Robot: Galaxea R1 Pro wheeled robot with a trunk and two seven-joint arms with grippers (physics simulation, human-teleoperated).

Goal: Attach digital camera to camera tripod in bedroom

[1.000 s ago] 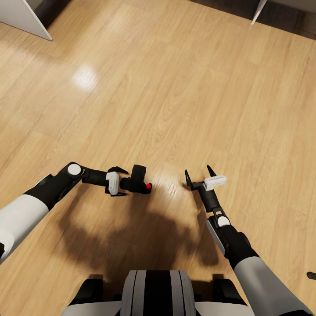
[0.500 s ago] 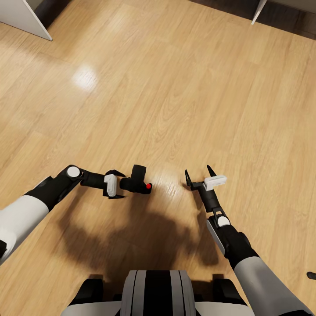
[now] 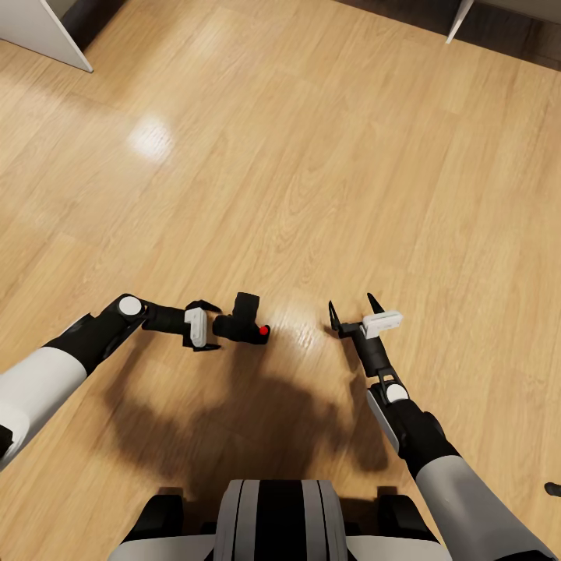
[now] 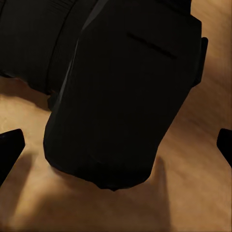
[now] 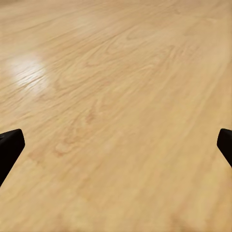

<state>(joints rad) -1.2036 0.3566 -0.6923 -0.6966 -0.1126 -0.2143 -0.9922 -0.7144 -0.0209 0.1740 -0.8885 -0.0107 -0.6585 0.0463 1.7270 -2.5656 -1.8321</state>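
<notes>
The digital camera (image 3: 245, 319), small and matte black with a red button (image 3: 264, 331), sits low over the light wood plank floor (image 3: 312, 156). My left gripper (image 3: 213, 327) is just left of it, open, with the fingers spread wide. In the left wrist view the camera body (image 4: 125, 92) looms close between the two fingertips (image 4: 9, 147), and neither tip touches it. My right gripper (image 3: 353, 307) hangs open over bare floor, with nothing between its fingertips (image 5: 10, 145). The camera tripod is out of view.
A white furniture panel (image 3: 43, 31) stands at the far left with a dark gap beside it. A white leg (image 3: 460, 19) shows at the far right. My base (image 3: 276, 518) and its shadow lie near the bottom. A small black object (image 3: 553, 489) sits at the right edge.
My left gripper has drawn back to the left, away from the camera, which stayed where it was. The right arm has not moved.
</notes>
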